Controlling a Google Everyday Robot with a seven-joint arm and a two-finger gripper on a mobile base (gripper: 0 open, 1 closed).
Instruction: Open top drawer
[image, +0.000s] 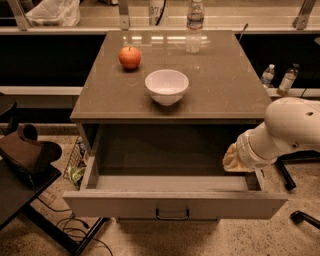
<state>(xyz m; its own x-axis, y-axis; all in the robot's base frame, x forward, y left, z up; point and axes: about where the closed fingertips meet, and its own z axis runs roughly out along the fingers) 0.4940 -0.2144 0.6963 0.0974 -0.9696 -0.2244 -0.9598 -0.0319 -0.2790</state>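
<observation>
Gripper (233, 160), opening untellable, hovers beside the boxy grey-beige top drawer (125, 204), pulled out.

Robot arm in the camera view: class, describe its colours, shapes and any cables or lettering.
The arm is a smooth, bulbous white shell. It narrows through a ringed collar to the gripper, a yellowish-tan end piece by the right wall of the open top drawer. No cables or lettering show.
</observation>
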